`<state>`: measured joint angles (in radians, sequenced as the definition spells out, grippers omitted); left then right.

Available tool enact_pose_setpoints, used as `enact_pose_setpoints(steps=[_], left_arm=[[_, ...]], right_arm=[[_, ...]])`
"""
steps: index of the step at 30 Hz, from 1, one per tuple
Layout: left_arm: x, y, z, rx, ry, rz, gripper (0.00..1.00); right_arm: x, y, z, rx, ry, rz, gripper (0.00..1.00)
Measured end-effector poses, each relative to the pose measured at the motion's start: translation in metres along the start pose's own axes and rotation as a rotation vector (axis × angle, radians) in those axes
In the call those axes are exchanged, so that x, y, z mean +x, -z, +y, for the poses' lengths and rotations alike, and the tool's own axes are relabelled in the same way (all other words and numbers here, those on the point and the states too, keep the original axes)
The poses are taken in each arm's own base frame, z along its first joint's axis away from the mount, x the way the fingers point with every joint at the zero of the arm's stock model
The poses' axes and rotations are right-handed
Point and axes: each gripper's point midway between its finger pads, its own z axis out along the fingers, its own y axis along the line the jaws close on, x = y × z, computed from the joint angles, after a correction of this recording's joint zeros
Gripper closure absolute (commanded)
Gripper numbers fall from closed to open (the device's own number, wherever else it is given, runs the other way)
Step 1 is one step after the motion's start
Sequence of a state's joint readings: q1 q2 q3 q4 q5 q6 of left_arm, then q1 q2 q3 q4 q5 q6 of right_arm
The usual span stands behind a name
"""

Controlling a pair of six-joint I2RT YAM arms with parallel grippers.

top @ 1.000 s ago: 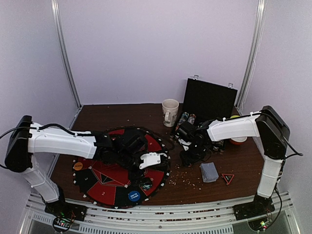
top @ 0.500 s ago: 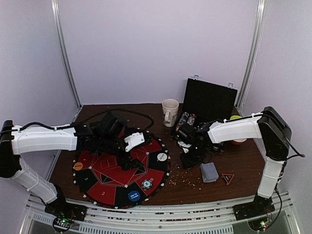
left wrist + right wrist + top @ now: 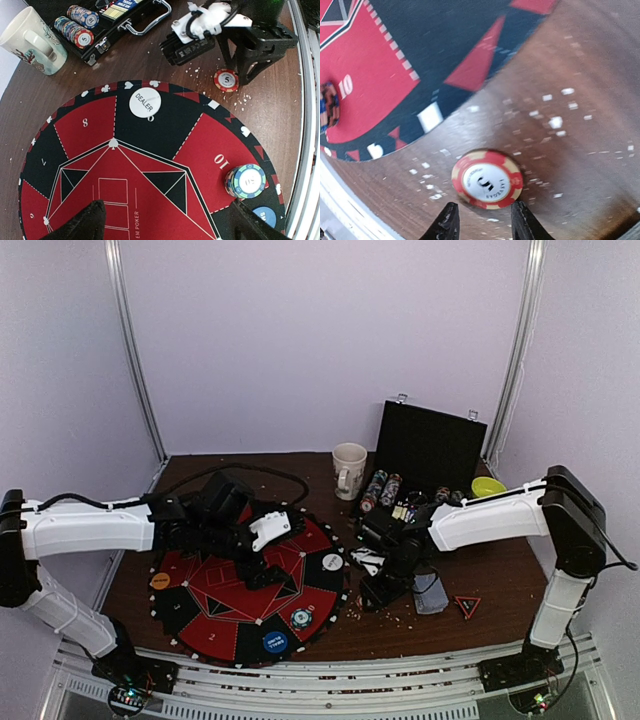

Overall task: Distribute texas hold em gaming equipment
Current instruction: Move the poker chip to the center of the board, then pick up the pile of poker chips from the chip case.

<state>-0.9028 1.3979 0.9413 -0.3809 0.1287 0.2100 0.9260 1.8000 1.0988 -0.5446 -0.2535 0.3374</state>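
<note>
A red poker chip marked 5 lies flat on the brown table, just off the round red-and-black poker mat. My right gripper hangs over it with its jaws about a chip's width apart. Both tips sit at the chip's near edge, and the left wrist view shows the chip beside those black fingers. On the mat are a white dealer button, a blue-green chip stack and a blue button. My left gripper stands wide open above the mat's red centre, holding nothing.
The open black case with rows of chips stands at the back right, and a cream mug is beside it. A grey-blue card deck and a red triangle lie to the right of my right gripper. White crumbs dot the table.
My left arm has drawn back from the mat's right side to its upper middle. My right gripper has moved forward and left toward the mat's edge, and its jaws have narrowed.
</note>
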Motion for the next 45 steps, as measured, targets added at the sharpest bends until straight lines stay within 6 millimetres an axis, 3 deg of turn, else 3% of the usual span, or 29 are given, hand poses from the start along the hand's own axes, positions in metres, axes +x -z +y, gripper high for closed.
enact_pose_setpoints(steps=[9,14,17,20,25,28,31,33,38,45], left_arm=[[0.003,0.001,0.0,-0.005,0.006,-0.005,0.13],[-0.003,0.01,0.004,-0.021,0.014,-0.034,0.12],[-0.007,0.019,0.019,-0.058,0.046,-0.067,0.12],[-0.009,0.029,0.043,-0.119,0.101,-0.098,0.12],[-0.002,0.046,0.091,-0.231,0.218,-0.133,0.12],[0.003,0.053,0.11,-0.279,0.268,-0.137,0.12],[0.008,0.057,0.12,-0.307,0.296,-0.137,0.11],[0.011,0.06,0.126,-0.323,0.312,-0.136,0.11],[0.016,0.065,0.139,-0.35,0.336,-0.142,0.1],[0.02,0.063,0.15,-0.356,0.35,-0.138,0.1]], right_arm=[[0.006,0.0,0.016,-0.05,0.05,0.024,0.6],[-0.003,0.01,0.018,-0.071,0.06,-0.002,0.54],[-0.029,0.035,0.012,-0.081,0.052,-0.09,0.5],[-0.07,0.076,-0.009,-0.062,0.049,-0.238,0.48],[-0.145,0.142,-0.078,0.021,0.054,-0.463,0.48],[-0.183,0.155,-0.125,0.075,0.037,-0.509,0.45],[-0.215,0.145,-0.161,0.105,0.034,-0.514,0.44],[-0.228,0.129,-0.173,0.114,0.043,-0.495,0.44],[-0.24,0.092,-0.176,0.088,0.1,-0.443,0.5],[-0.25,0.065,-0.179,0.07,0.143,-0.404,0.66]])
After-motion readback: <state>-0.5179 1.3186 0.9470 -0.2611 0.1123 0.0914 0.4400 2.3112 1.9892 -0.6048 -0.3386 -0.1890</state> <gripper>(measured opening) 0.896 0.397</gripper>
